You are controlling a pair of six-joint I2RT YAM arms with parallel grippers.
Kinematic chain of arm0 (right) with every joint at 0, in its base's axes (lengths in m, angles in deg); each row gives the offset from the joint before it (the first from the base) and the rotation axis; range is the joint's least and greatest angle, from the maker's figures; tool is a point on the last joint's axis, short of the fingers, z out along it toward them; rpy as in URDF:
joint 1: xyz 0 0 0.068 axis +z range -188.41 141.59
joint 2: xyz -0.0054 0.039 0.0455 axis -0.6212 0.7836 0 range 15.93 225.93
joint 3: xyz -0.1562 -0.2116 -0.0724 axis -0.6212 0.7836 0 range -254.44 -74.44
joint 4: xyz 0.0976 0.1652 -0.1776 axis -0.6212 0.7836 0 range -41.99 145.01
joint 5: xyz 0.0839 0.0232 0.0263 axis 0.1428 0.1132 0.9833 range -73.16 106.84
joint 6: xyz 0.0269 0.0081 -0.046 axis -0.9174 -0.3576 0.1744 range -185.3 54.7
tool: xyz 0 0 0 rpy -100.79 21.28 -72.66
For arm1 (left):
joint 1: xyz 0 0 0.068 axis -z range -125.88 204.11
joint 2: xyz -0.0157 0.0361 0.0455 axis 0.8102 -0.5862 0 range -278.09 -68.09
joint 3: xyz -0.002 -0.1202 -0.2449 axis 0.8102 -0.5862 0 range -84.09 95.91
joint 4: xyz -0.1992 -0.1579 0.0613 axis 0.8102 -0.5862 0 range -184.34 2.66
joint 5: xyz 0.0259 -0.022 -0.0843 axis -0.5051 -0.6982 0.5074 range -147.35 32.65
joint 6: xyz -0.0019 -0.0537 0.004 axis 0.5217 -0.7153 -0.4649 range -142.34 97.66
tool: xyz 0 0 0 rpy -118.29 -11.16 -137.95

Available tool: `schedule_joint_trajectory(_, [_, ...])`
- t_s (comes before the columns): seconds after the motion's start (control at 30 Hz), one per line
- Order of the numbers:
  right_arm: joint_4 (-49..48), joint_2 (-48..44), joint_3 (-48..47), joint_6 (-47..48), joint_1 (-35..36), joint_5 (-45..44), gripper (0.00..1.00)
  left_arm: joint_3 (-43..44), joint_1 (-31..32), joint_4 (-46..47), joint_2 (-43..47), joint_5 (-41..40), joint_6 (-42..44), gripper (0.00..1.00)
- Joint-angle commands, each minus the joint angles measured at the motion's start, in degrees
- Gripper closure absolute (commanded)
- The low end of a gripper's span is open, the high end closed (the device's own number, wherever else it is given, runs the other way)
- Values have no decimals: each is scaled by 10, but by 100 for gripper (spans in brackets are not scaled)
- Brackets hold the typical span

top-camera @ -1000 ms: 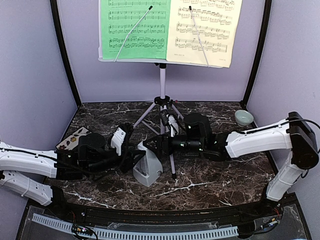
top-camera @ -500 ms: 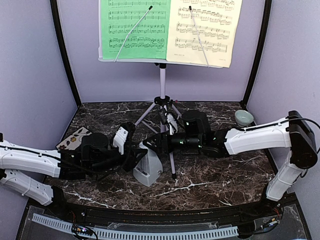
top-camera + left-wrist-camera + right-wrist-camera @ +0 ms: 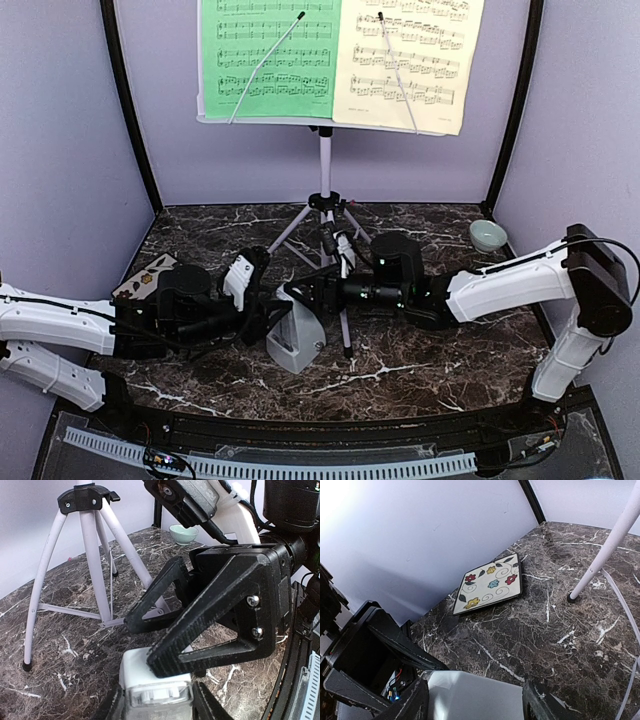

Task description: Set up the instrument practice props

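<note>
Shifting in: right tool (image 3: 141,642) is narrowing around metronome (image 3: 297,338) top, grip cannot tell. Left tool (image 3: 265,318) is clamping it on desk (image 3: 420,370) by music stand (image 3: 324,160). Likely handover, placement pending.

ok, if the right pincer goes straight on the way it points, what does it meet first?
The metronome: its top sits between the fingers of the right pincer. Just beyond is the left pincer, which seems to grip the same metronome; depth there is unclear.
</note>
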Motion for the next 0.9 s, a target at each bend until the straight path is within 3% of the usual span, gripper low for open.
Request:
schedule_joint_trajectory(0.0, [298,89,97,49,4,-42,37,5,9,-21,7,32,35,83])
schedule_joint_trajectory(0.6, [302,97,87,62,3,-53,38,18,19,-111,17,38,150,83])
schedule_joint_trajectory(0.73, [299,97,91,59,3,-54,39,-2,19,-85,41,35,116,83])
schedule_joint_trajectory(0.87, [300,96,94,61,2,-59,39,-18,19,-74,58,13,25,83])
